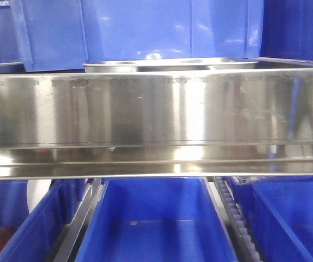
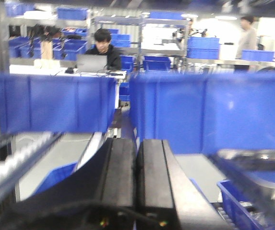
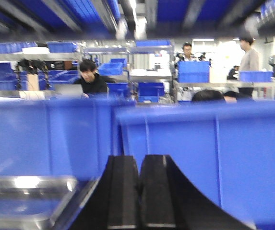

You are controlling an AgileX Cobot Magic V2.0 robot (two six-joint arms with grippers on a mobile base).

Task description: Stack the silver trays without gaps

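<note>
A silver tray (image 1: 170, 65) shows its rim just above the long stainless shelf rail (image 1: 156, 112) in the front view; I cannot tell whether it is one tray or more. It also shows blurred at the lower left of the right wrist view (image 3: 24, 199) and at the right edge of the left wrist view (image 2: 259, 160). My left gripper (image 2: 137, 143) is shut and empty, left of that tray. My right gripper (image 3: 139, 158) is shut and empty, right of the tray. Neither gripper shows in the front view.
Blue plastic bins (image 1: 140, 30) stand behind the tray on the shelf, and more bins (image 1: 156, 224) sit on roller tracks below the rail. Bins (image 2: 209, 112) fill the wrist views ahead of the fingers. People and racks stand far behind.
</note>
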